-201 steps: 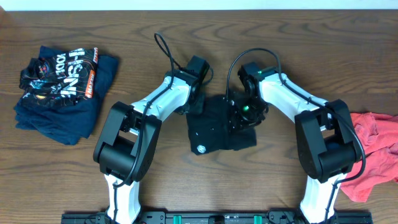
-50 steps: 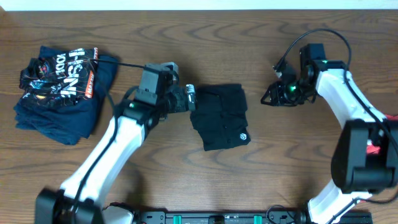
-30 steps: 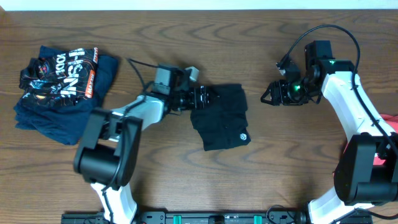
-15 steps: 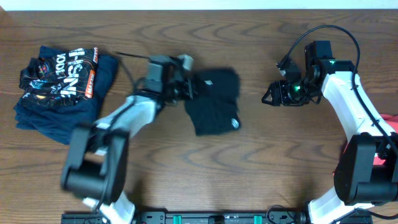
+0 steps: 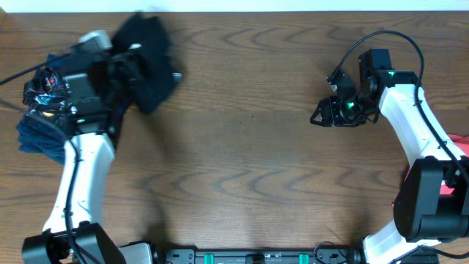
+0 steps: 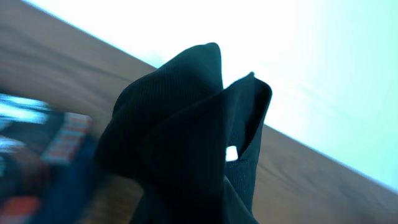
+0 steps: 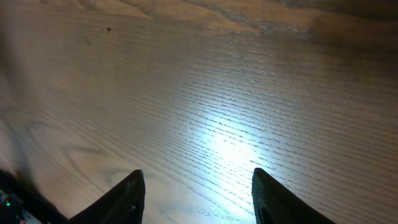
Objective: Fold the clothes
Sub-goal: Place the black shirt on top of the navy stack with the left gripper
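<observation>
My left gripper (image 5: 123,70) is shut on a folded black garment (image 5: 150,59) and holds it in the air at the table's far left, beside the pile of folded navy clothes (image 5: 44,117). In the left wrist view the black garment (image 6: 186,137) hangs bunched and hides the fingers, with the printed navy pile (image 6: 37,149) below at the left. My right gripper (image 5: 322,114) is open and empty over bare wood at the right; its two fingers (image 7: 196,193) hover well above the table.
A red garment (image 5: 463,139) lies at the table's right edge, mostly behind my right arm. The wooden table (image 5: 242,169) stretches between the two arms. The far table edge meets a white wall (image 6: 323,74).
My left gripper has lifted the black garment off the table's middle and swung it up and left to the navy pile. My right arm has risen and moved to the right.
</observation>
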Controlling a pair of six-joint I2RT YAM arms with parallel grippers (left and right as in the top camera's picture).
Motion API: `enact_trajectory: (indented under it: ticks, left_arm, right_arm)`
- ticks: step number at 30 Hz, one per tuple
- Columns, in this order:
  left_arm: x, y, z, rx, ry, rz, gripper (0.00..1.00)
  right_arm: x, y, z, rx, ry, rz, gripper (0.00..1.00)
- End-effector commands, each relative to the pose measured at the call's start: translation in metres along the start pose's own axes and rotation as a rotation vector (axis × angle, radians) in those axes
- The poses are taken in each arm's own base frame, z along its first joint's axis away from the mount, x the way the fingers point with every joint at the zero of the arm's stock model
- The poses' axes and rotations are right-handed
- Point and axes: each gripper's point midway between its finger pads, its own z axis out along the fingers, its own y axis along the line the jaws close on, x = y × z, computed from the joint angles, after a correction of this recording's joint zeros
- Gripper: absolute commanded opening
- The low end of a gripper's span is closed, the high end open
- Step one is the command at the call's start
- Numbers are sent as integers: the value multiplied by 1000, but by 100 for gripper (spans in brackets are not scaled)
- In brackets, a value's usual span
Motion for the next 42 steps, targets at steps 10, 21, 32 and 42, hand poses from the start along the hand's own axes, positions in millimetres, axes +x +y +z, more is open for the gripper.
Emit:
enact_trajectory:
  ticks: [10, 21, 32, 42]
  left_arm:
    - [-95, 125, -44, -246, -299, -81, 9]
    - [-69, 207, -16, -350, -259, -151, 47]
    - [-124, 185, -41, -281, -385, -91, 98]
    - [-89, 99, -23, 40, -144, -85, 98]
  right_arm:
    - [-5, 0, -7, 30, -20, -20, 53]
    - [-4, 0, -7, 29, -19, 0, 52]
    - [-8, -1, -7, 30, -34, -8, 52]
    - [-9, -3, -7, 46, -39, -11, 53]
